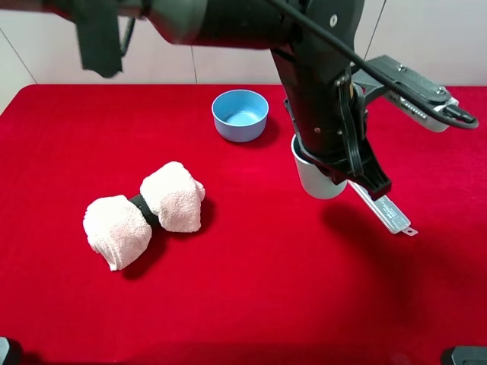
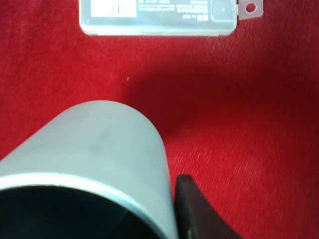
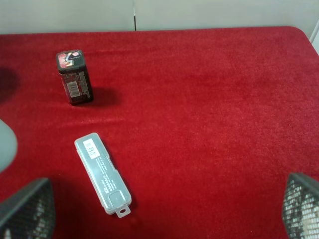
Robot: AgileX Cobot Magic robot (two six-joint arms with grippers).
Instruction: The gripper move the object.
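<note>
The pale grey cup [image 1: 314, 181] hangs just above the red cloth, right of the middle. My left gripper [image 1: 344, 163] reaches across from the upper left and is shut on its rim. In the left wrist view the cup [image 2: 94, 154] fills the near field, and one black finger [image 2: 194, 214] presses on its outer wall; the other finger is hidden. My right gripper [image 3: 159, 214] is open and empty, well above the cloth, with the cup's edge [image 3: 6, 144] just in its view.
A clear plastic case [image 1: 384, 209] lies on the cloth right beside the cup [image 2: 159, 17] [image 3: 102, 172]. A small dark box [image 3: 74, 77] stands beyond it. A light-blue bowl [image 1: 240, 114] sits at the back. A pink rolled towel [image 1: 144, 213] lies to the left.
</note>
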